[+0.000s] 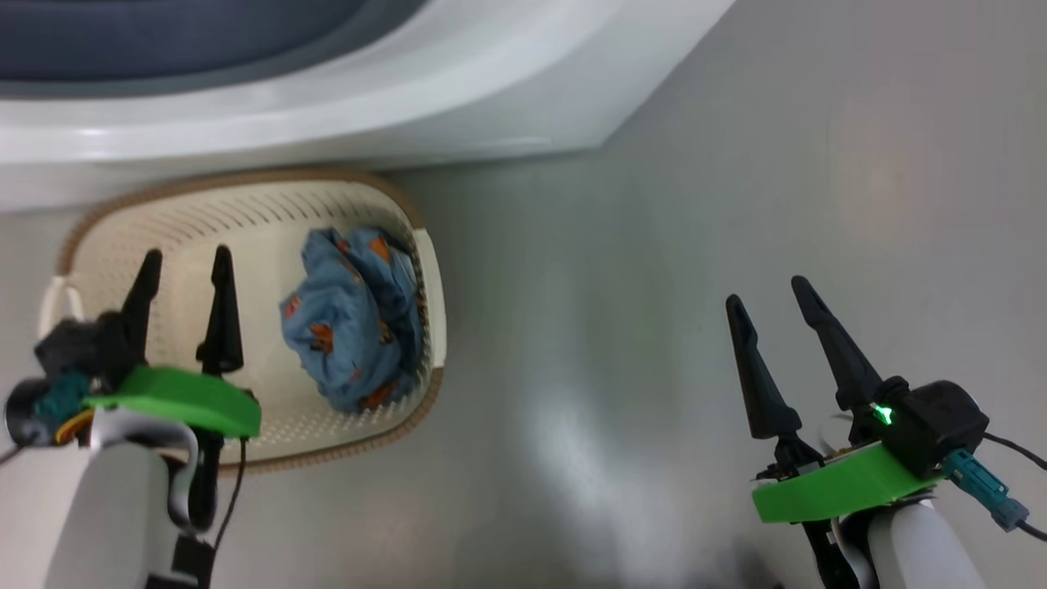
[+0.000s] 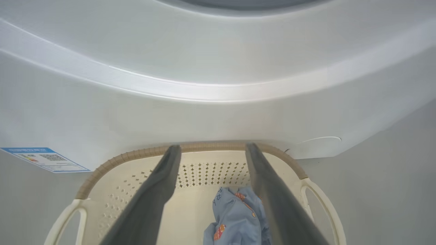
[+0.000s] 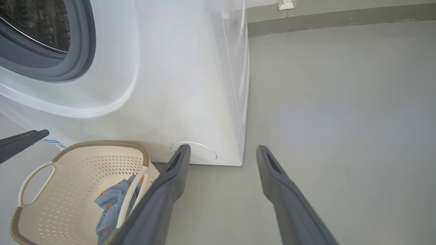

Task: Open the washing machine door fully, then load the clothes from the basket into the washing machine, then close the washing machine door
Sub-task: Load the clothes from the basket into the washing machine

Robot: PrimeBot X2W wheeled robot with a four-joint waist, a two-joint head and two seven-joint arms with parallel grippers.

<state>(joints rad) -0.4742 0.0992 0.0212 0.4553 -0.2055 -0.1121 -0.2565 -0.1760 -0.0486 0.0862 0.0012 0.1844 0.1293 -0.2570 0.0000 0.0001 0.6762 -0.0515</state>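
The cream basket (image 1: 204, 217) stands on the floor against the white washing machine (image 1: 327, 106). A crumpled light blue piece of the clothes (image 1: 352, 319) with orange prints lies at the basket's right end. My left gripper (image 1: 184, 260) hovers open over the basket's bare left half, nothing between its fingers. In the left wrist view the left gripper (image 2: 212, 147) points at the basket's far wall (image 2: 204, 173), with the clothes (image 2: 235, 217) below. My right gripper (image 1: 766, 292) is open over bare floor to the right. The drum opening (image 3: 34, 27) and grey gasket show; the washing machine door is out of view.
Grey floor (image 1: 654, 245) stretches to the right of the machine. The machine's lower front carries a blue label (image 2: 44, 159) and a round filter cap (image 3: 194, 153). A wall base (image 3: 340, 17) runs behind the machine. The basket (image 3: 95, 144) has white side handles.
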